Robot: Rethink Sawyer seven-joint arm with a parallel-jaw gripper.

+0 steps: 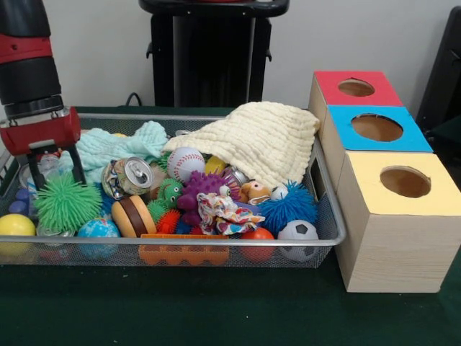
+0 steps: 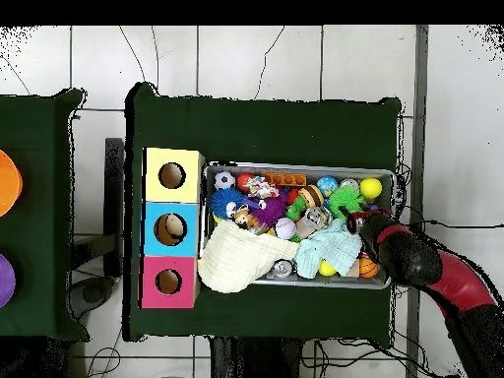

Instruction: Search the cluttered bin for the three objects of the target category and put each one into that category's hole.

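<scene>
The table (image 1: 216,317) has a dark green cloth on it. Behind it is a plain pale wall (image 1: 346,36), and a black stand (image 1: 212,50) is in front of the wall. From above, the floor (image 2: 256,59) is made of big white tiles with dark lines between them, and a second green table (image 2: 30,217) sits off to one side.
</scene>
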